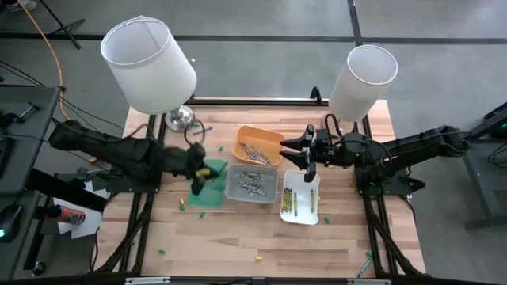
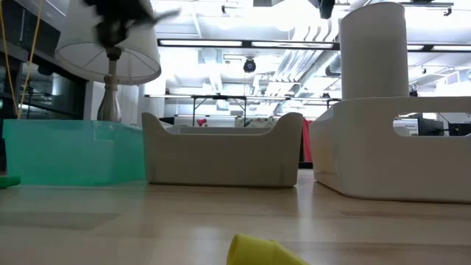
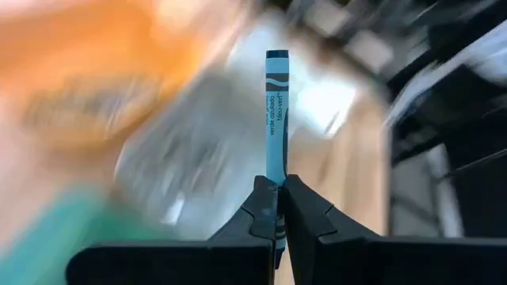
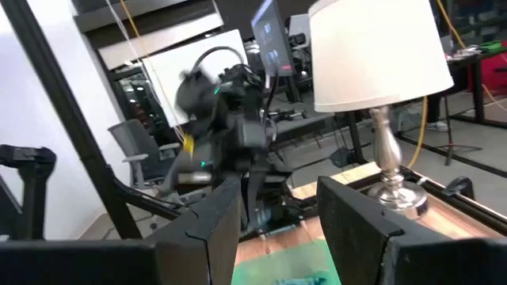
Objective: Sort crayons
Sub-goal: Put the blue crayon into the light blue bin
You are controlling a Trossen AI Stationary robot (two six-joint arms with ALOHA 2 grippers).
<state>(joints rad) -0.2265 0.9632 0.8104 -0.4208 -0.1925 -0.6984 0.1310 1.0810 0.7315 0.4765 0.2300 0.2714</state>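
Crayons get sorted by colour, so the left claw (image 3: 277, 207) pinches one thin blue-grey paper-wrapped crayon (image 3: 276, 119) aslant above the trays, while the right claw (image 4: 277, 207) waits spread.

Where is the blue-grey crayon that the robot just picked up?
The crayon sticks out aslant, pinched in the left gripper; from above, that gripper is over the green tray, beside the grey tray.

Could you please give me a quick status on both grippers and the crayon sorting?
Left gripper shut on a blue-grey crayon, above the green tray. Right gripper open, empty, above the white tray. Loose crayons on the table. Nothing in the way.
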